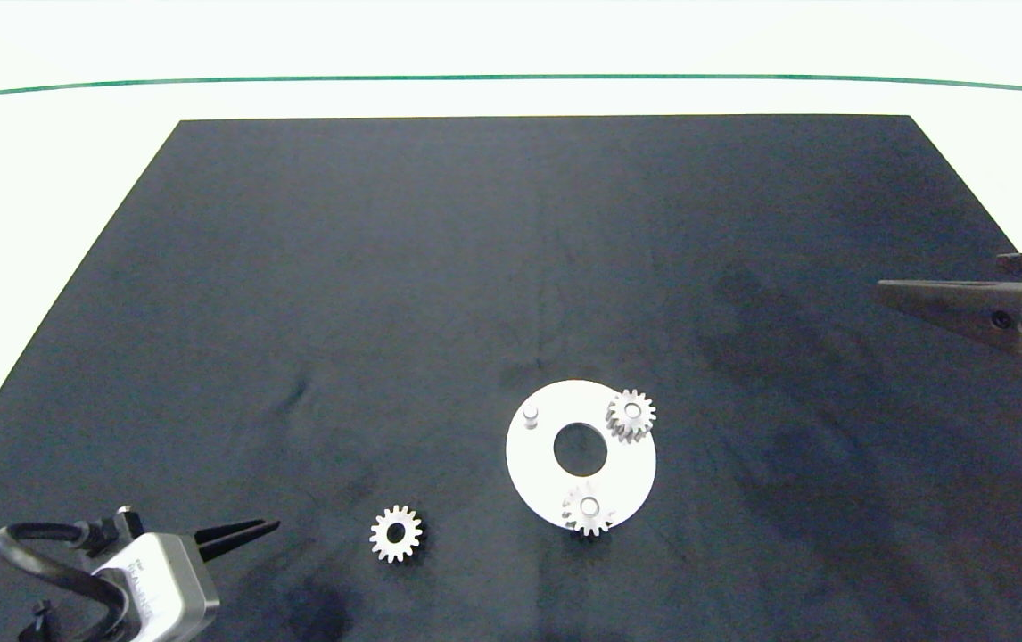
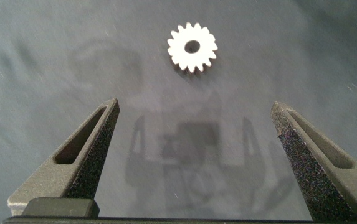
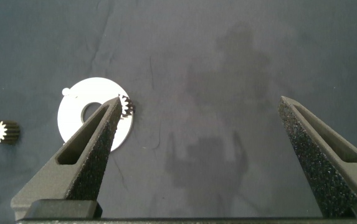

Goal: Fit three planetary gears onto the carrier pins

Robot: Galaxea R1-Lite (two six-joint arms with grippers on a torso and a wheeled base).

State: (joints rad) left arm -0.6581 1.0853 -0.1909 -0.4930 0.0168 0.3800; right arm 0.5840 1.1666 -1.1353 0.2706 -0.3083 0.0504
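The white disc (image 1: 538,464) lies on the dark mat, front centre. Two planetary gears sit on its carrier pins: one gear (image 1: 631,415) at the disc's right rim, another gear (image 1: 589,509) at its near rim. The third pin (image 1: 530,415) stands bare. A loose gear (image 1: 396,533) lies flat on the mat to the disc's left. My left gripper (image 1: 268,528) is open at the front left, pointing at this gear (image 2: 192,47), which lies a short way beyond its fingertips. My right gripper (image 3: 201,99) is open and empty, far right (image 1: 937,275) of the disc (image 3: 72,118).
The dark mat (image 1: 386,267) covers most of the white table, with wide bare cloth behind and to the right of the disc. A green line runs along the table's far side.
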